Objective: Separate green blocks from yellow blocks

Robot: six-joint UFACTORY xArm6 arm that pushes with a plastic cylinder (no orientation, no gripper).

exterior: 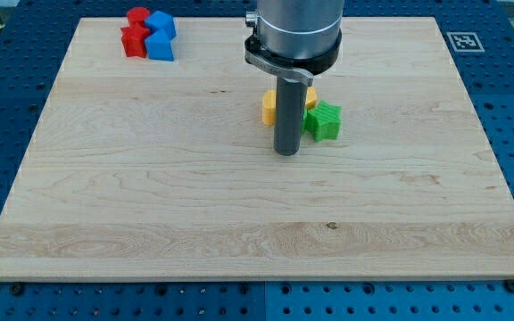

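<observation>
A green star-shaped block lies near the middle of the wooden board. A yellow block lies just to its left, partly hidden behind my rod, so its shape is unclear; a bit of yellow also shows right of the rod, touching the green block's top left. My tip rests on the board just below the yellow block and to the lower left of the green star, close to both.
Two red blocks and two blue blocks sit clustered at the board's top left. A printed marker tag lies off the board's top right corner. Blue perforated table surrounds the board.
</observation>
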